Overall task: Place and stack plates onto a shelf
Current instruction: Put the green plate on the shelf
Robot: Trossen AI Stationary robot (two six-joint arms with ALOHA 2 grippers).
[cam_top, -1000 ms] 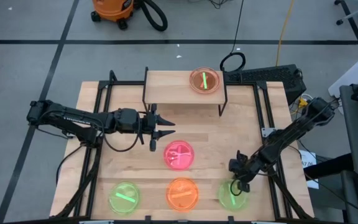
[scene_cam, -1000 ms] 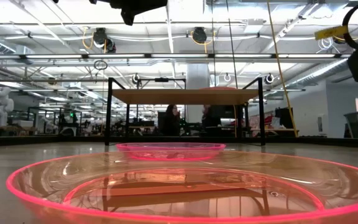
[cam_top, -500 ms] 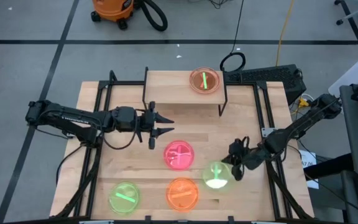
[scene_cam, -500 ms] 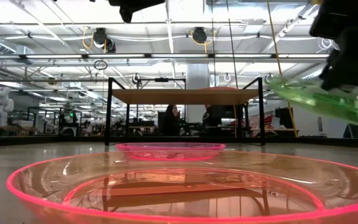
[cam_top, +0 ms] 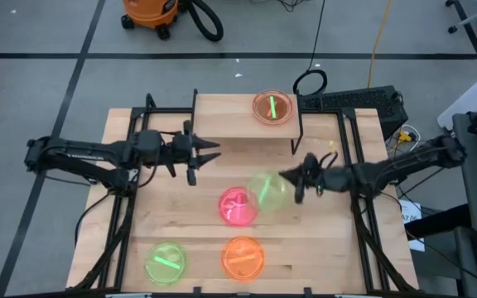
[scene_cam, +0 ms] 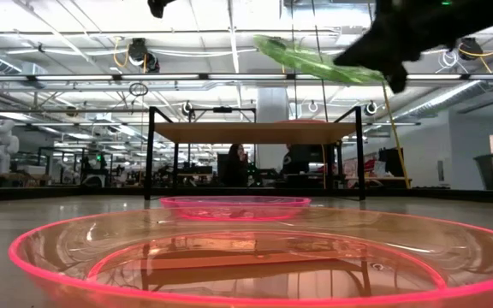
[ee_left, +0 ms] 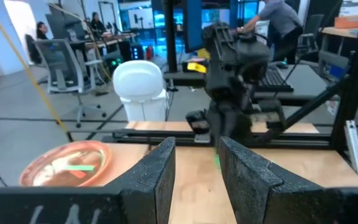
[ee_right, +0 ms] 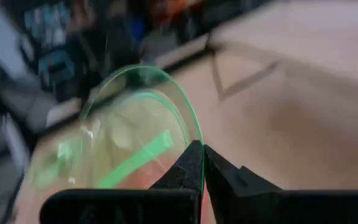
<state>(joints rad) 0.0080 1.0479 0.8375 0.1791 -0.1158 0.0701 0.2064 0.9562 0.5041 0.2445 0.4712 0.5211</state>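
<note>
From above, the right gripper (cam_top: 292, 184) is pinched onto the rim of a green plate (cam_top: 267, 190), which it holds in the air just right of the pink plate (cam_top: 238, 205) at the table's middle. The held plate looks pale and see-through, lying to the left of the fingertips. The left gripper (cam_top: 209, 151) hangs with its fingers spread, empty, just in front of the shelf (cam_top: 230, 116). On the shelf's right end sits an orange plate (cam_top: 272, 108) with a green streak. A second green plate (cam_top: 166, 261) and another orange plate (cam_top: 243, 257) lie along the table's near edge.

At table height, the green plate (scene_cam: 315, 60) is carried tilted, in the air in front of the shelf (scene_cam: 255, 131), its rim gripped by the right gripper (scene_cam: 375, 60). A large orange-pink plate (scene_cam: 229, 257) fills the foreground, and the pink plate (scene_cam: 234, 204) lies flat behind it.

From the left wrist, the left gripper (ee_left: 194, 171) has its two fingers parted with nothing between them. The orange plate (ee_left: 67, 165) shows beside them, and the other arm is farther off.

From the right wrist, the right gripper (ee_right: 202, 163) is closed tight on the green plate (ee_right: 129, 137) at its edge; the plate is clear green with a bright green streak.
</note>
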